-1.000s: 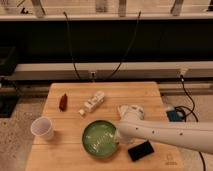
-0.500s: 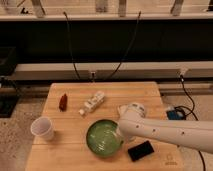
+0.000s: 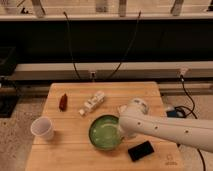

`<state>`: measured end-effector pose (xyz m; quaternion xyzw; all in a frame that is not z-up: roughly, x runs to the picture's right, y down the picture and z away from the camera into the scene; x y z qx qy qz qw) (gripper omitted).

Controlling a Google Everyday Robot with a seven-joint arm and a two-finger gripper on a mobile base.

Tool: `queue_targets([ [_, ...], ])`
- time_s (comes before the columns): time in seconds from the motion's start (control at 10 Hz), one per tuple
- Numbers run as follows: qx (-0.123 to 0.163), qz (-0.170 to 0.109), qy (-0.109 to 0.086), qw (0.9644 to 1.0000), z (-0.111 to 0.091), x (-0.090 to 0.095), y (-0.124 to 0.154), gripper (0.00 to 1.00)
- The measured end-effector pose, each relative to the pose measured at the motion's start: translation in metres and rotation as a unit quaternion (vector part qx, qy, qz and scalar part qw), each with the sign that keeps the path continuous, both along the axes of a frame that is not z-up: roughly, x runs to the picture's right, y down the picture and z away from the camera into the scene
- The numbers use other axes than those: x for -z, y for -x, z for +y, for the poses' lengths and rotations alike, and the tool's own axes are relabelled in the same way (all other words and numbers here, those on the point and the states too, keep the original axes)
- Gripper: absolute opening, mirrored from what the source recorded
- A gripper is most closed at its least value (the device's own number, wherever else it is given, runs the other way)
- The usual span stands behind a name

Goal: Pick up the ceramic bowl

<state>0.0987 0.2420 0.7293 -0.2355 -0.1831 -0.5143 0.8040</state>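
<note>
At the front edge of the wooden table [image 3: 75,155], toward the right corner: a flat black slab [image 3: 140,150], close beside the ceramic bowl [image 3: 105,132] but apart from it. Just behind, in the front half and a little right of the middle: that bowl, green and glossy, seemingly tipped, its right side a touch higher. Probably so because of a hold taken at the right rim, judged only from the tilt. At that rim: the gripper [image 3: 121,131], on the end of a white arm [image 3: 165,127] reaching in across the right edge. Meets or overlaps the rim, yet mostly hidden behind the wrist; it is shut, but cannot tell whether it truly has the bowl. Near the left edge: a white paper cup [image 3: 42,128], upright, well apart from the bowl. Farther back, toward the rear left corner: a small red-brown item [image 3: 63,102]; next to it toward the middle, a white bottle [image 3: 92,104] lying on its side. Both well out of the arm's way.
</note>
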Motion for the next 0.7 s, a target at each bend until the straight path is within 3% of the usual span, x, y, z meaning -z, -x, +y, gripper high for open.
queue_targets([
  [0.7,0.006,0.001,-0.01,0.9999,-0.017,0.01,-0.002,0.0],
])
